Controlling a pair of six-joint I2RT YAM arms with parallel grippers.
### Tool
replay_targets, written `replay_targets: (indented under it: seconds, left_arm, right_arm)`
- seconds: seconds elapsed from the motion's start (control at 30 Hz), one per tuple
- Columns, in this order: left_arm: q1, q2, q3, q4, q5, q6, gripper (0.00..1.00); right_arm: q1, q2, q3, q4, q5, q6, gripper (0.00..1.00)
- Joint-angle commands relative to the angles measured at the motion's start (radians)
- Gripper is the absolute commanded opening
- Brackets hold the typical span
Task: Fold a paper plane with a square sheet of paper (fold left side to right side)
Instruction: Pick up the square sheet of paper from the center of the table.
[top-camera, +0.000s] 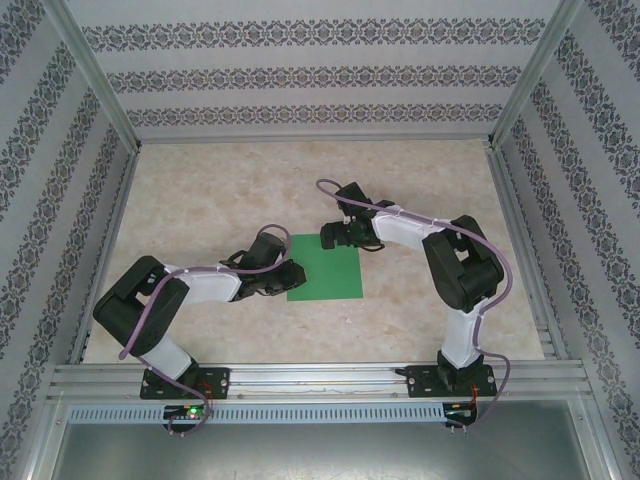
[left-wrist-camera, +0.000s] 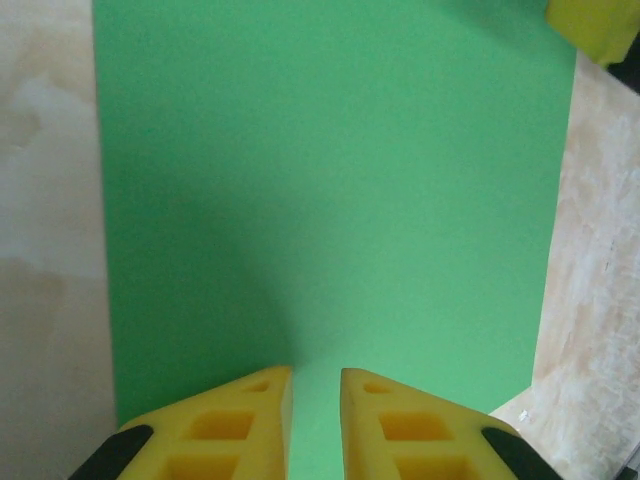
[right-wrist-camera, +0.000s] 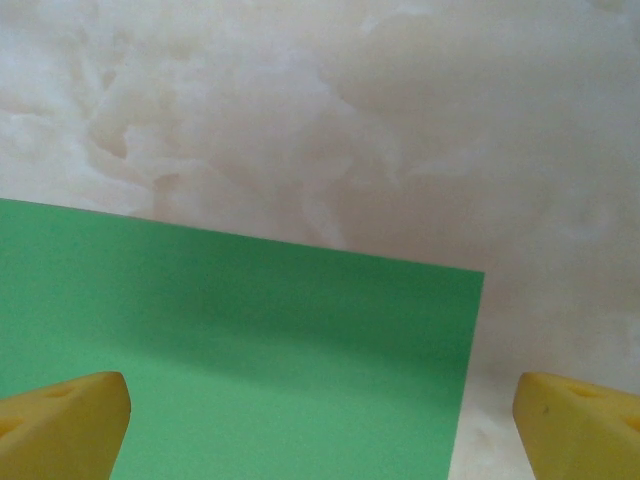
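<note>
Just one flat green sheet (top-camera: 330, 272)

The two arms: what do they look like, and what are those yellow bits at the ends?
The left arm and right arm are chunky black joints joined by white casings, each trailing a purple cable. The yellow bits are their fingers: wedge-shaped blocks with moulded hollows, black behind.
</note>
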Motion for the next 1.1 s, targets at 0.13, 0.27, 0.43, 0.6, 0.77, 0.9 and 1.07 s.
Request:
replay_targets:
  seconds: [0.13,0.27,0.43,0.6,0.77,0.9,1.07]
  left_arm:
    - [-0.011,0.034,0.018,-0.004,-0.029,-0.006,0.17]
    - [-0.013,0.056,0.020,0.003,-0.027,-0.007,0.17]
    - [-0.013,0.071,0.021,0.012,-0.025,-0.008,0.17]
    - [-0.014,0.073,0.019,0.021,-0.023,-0.009,0.17]
    - [-0.015,0.071,0.016,0.039,-0.017,-0.016,0.17]
    - [-0.016,0.072,0.016,0.051,-0.011,-0.019,0.17]
    - [-0.016,0.069,0.012,0.064,-0.007,-0.024,0.17]
  right_arm:
    - [0.028,0.041,0.022,-0.029,-0.029,-0.005,0.96]
    - [0.042,0.036,0.012,-0.038,-0.034,0.005,0.94]
    - [0.069,0.011,0.002,-0.059,-0.027,0.006,0.94]
    - [0.100,-0.016,-0.004,-0.085,-0.020,0.010,0.91]
    - [0.136,-0.036,-0.004,-0.114,-0.013,0.010,0.84]
    - [0.151,-0.043,-0.003,-0.132,-0.021,0.012,0.77]
    - [0.151,-0.044,0.000,-0.140,-0.043,0.012,0.68]
